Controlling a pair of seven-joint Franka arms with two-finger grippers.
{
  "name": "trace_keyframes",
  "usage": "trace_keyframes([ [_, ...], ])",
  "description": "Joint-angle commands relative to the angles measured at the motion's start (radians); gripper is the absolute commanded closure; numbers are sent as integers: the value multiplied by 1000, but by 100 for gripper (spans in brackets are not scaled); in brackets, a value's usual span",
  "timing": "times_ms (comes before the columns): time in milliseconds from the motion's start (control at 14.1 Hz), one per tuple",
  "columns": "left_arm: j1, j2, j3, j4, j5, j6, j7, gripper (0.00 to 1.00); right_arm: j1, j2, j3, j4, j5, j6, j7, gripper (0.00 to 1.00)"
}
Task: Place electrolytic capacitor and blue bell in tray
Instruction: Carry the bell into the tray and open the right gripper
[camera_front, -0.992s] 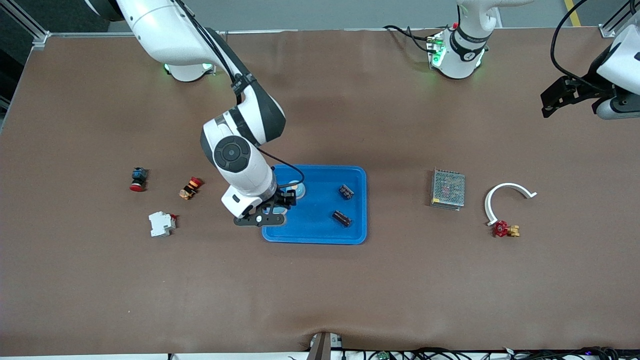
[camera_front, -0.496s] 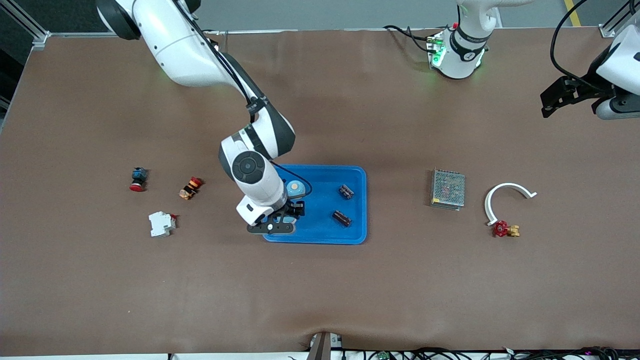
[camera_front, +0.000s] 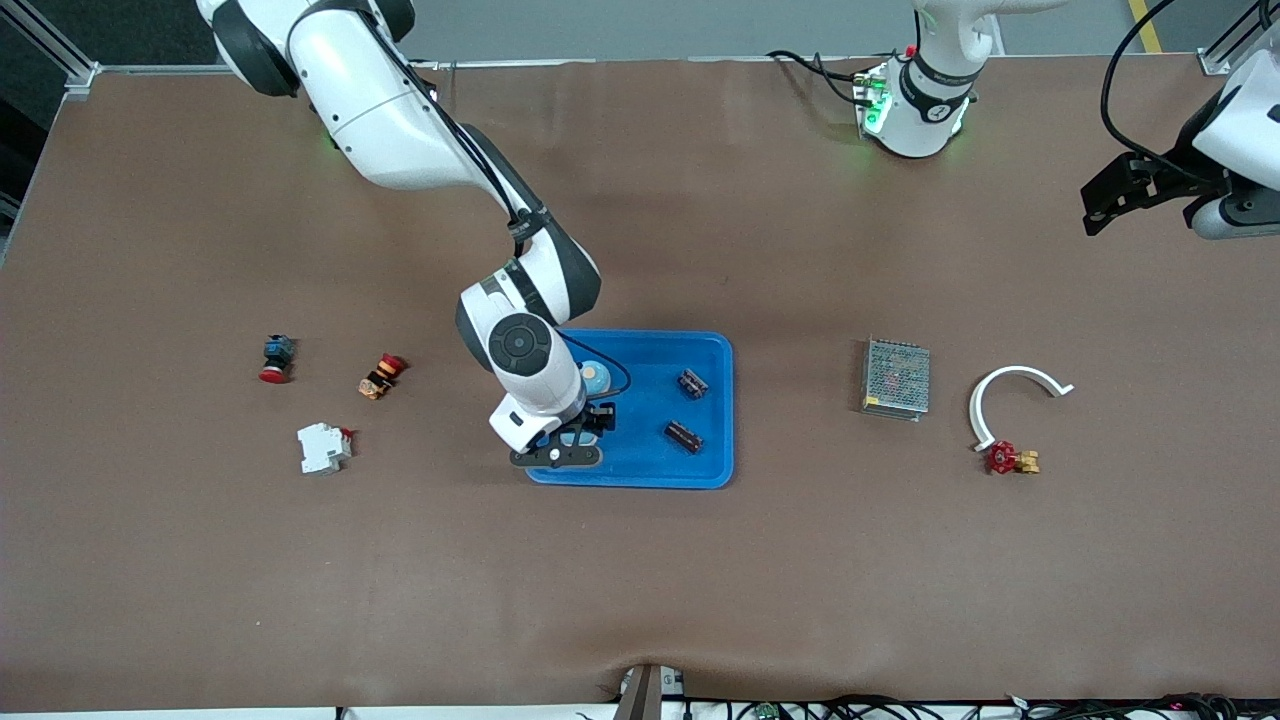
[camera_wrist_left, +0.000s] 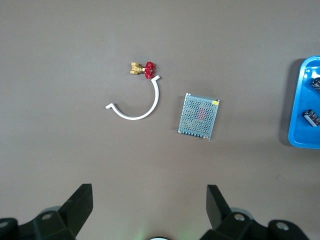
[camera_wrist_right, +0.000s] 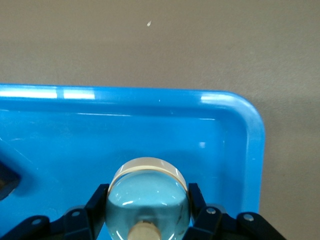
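Brown table (camera_front: 700, 600) carries the shallow bright-blue plastic tray (camera_front: 715, 470); over its corner toward the right arm's end, the right gripper (camera_wrist_right: 147, 212) pinches the pale-blue domed bell (camera_wrist_right: 147, 197). Two dark capacitors (camera_front: 684, 436) lie inside. Left gripper (camera_wrist_left: 149, 212) waits, spread.

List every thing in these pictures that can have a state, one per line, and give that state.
Right tool: shut on the blue bell, over the tray.
Blue bell: held, not yet released.
Tray: on the table, holding two capacitors.
Capacitors: lying in the tray.
Left tool: open, holding nothing, waiting above the table.
Red valve: on the table, untouched.
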Motion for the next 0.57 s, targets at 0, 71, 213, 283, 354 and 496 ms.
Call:
trace_keyframes([
  [0, 4, -11, 3, -5, -19, -4, 30, 0, 17, 35, -8, 27, -21, -13, 9, 54],
  [71, 4, -11, 2, -5, -19, -4, 30, 0, 20, 44, -8, 27, -22, -12, -2, 54],
  [213, 4, -11, 2, -5, -19, -4, 30, 0, 25, 50, -8, 26, -22, -12, -22, 55],
  [283, 3, -11, 2, -5, -19, -4, 30, 0, 27, 50, -8, 26, -22, -13, -31, 54],
  [354, 3, -11, 2, -5, -19, -4, 30, 0, 27, 55, -8, 24, -22, -13, -42, 54],
  [496, 3, -11, 2, -5, -19, -4, 30, 0, 27, 58, -8, 24, -22, -13, -47, 54],
])
